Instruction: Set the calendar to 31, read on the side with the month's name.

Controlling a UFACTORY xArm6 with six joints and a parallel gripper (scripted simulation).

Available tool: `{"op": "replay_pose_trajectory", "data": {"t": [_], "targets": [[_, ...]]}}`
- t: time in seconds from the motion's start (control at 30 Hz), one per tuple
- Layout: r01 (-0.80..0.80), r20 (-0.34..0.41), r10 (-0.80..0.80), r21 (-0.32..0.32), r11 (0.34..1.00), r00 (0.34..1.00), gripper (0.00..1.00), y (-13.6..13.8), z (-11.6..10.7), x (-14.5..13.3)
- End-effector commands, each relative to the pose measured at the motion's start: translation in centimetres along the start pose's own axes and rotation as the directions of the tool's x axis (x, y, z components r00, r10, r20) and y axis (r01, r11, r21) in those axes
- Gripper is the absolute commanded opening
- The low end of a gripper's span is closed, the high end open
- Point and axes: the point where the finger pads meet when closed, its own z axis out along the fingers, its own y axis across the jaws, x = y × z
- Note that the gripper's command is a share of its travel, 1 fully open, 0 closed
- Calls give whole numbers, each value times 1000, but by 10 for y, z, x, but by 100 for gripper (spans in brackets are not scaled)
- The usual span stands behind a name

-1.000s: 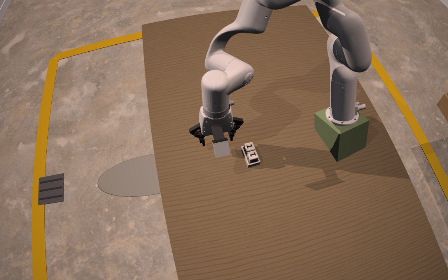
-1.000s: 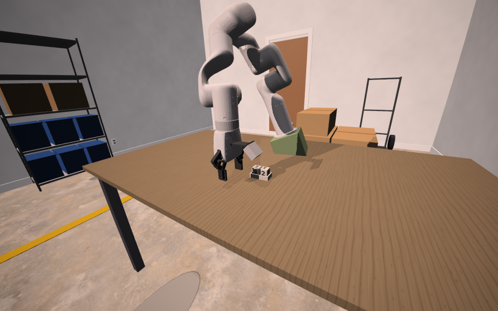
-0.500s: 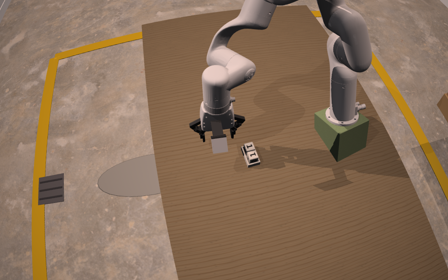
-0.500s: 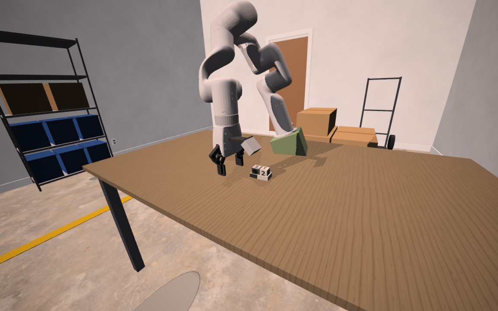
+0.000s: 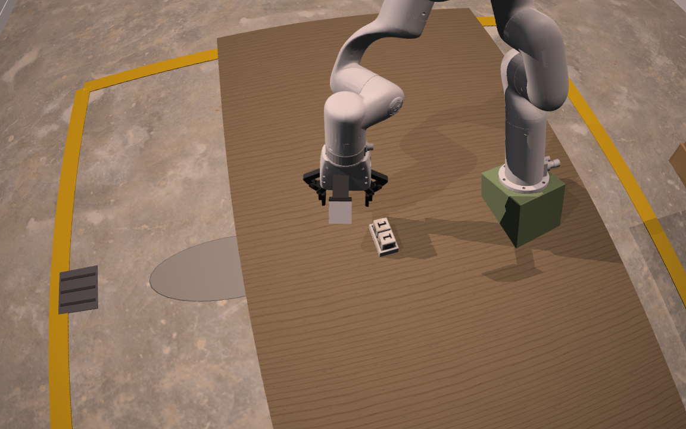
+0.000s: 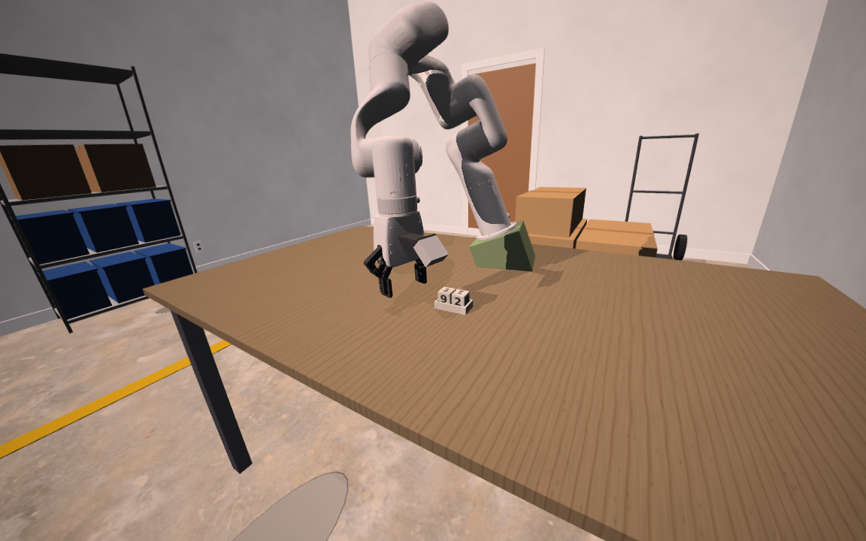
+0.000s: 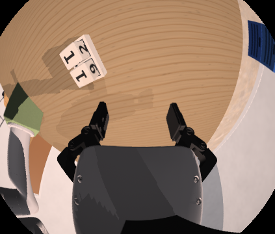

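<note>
A small pale calendar tray (image 5: 383, 238) lies flat on the wooden table with two cubes side by side in it. Both cubes show a 1 on top. In the exterior view the tray (image 6: 452, 305) shows 9 and 2 on the faces toward that camera. The wrist view shows the cubes (image 7: 82, 66) at upper left, with 1 and 1 on top and 2 and 9 on the side. I cannot see the month's name. My gripper (image 5: 344, 199) hangs above the table, left of the tray and apart from it. It also shows in the exterior view (image 6: 401, 276) and the wrist view (image 7: 138, 121). It is open and empty.
The arm's green base block (image 5: 523, 204) stands on the table to the right of the tray. The table's left edge (image 5: 236, 224) is near the gripper. A shelf rack with blue bins (image 6: 80, 222) stands beyond the table.
</note>
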Motion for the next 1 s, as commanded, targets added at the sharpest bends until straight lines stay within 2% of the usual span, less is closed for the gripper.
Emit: {"op": "replay_pose_trajectory", "data": {"t": [0.0, 0.17, 0.47, 0.63, 0.73, 0.97], "targets": [[-38, 1, 38, -10, 999, 999, 100, -11, -1, -11], [-166, 0, 166, -10, 986, 986, 100, -13, -1, -13], [-195, -1, 195, -10, 981, 981, 100, -31, -1, -29], [-330, -2, 330, -9, 944, 944, 100, -37, -1, -35], [-330, -2, 330, -9, 944, 944, 100, -50, -1, -47], [-382, -2, 382, -9, 924, 924, 100, -52, -1, -48]]}}
